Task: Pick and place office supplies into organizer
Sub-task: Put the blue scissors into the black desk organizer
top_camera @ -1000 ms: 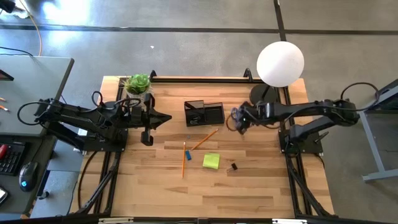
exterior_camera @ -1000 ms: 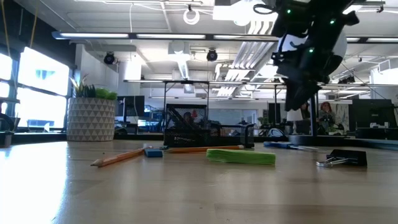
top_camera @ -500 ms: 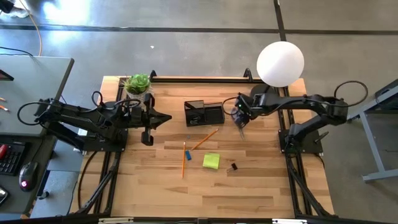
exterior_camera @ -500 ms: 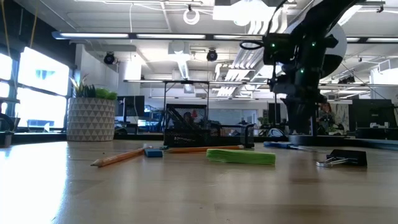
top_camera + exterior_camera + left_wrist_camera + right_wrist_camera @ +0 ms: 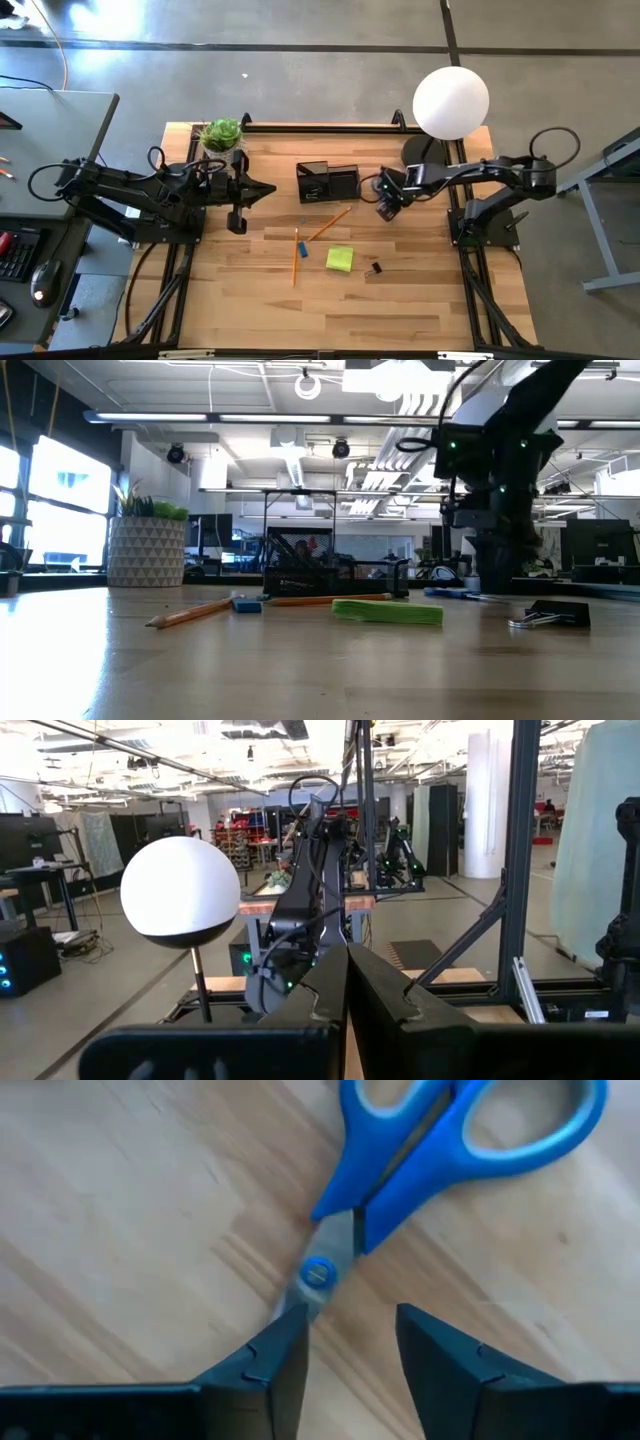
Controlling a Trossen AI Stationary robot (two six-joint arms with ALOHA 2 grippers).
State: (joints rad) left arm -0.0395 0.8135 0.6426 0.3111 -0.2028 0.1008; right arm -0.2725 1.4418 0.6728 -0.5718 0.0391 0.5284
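Blue-handled scissors (image 5: 440,1150) lie flat on the table, right of the black organizer (image 5: 328,182). My right gripper (image 5: 350,1355) points down over them, open. Its fingers stand at the steel blades just past the pivot screw (image 5: 317,1272), and one finger hides the blade tips. In the high view the right gripper (image 5: 388,206) covers the scissors. Two orange pencils (image 5: 328,224) (image 5: 295,258), a small blue piece (image 5: 302,250), a yellow-green sticky pad (image 5: 339,259) and a black binder clip (image 5: 375,268) lie on the wood. My left gripper (image 5: 262,190) waits shut at the left, above the table. My right gripper comes at the scissors from above, pointing down, with its fingers at the blades (image 5: 305,1295) near the pivot. The blades run under one finger (image 5: 275,1365). I cannot tell whether that finger touches them. The scissors lie flat on the table.
A round white lamp (image 5: 450,100) on a black base stands at the far right, just behind my right arm. A potted green plant (image 5: 221,133) stands at the far left corner. Bare wood lies along the near edge (image 5: 330,320).
My right gripper has sunk toward the table and come a little toward the near edge. It has tipped from slanting to pointing almost straight down over the scissors. The supplies have not moved.
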